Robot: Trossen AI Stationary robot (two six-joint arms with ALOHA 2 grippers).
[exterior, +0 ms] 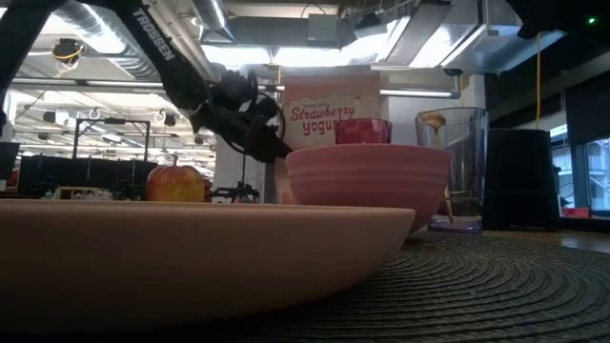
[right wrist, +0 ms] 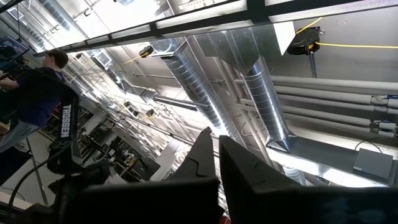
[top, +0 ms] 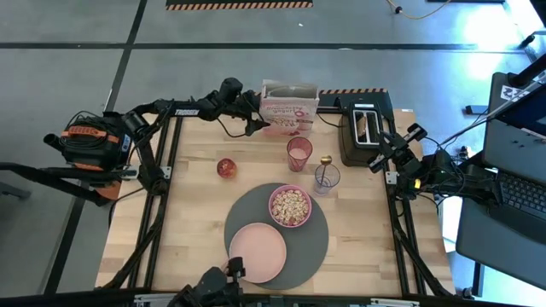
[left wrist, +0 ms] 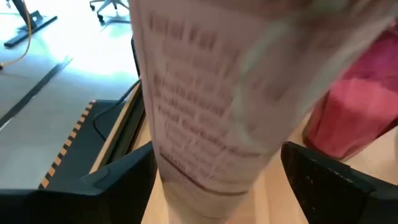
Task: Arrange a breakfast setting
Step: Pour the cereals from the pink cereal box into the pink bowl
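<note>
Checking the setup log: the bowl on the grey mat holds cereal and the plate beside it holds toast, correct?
Not quite. The pink bowl on the grey mat does hold cereal, but the pink plate beside it is bare; the high view shows no toast on it.

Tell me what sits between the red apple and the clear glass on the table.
In the high view, the pink tumbler stands between the red apple and the clear glass, slightly farther back than both. The rest of that stretch is bare wooden table.

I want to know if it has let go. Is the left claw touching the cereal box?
Apart: in the left wrist view the cereal box stands between the open left claw, with gaps beside both fingers.
</note>
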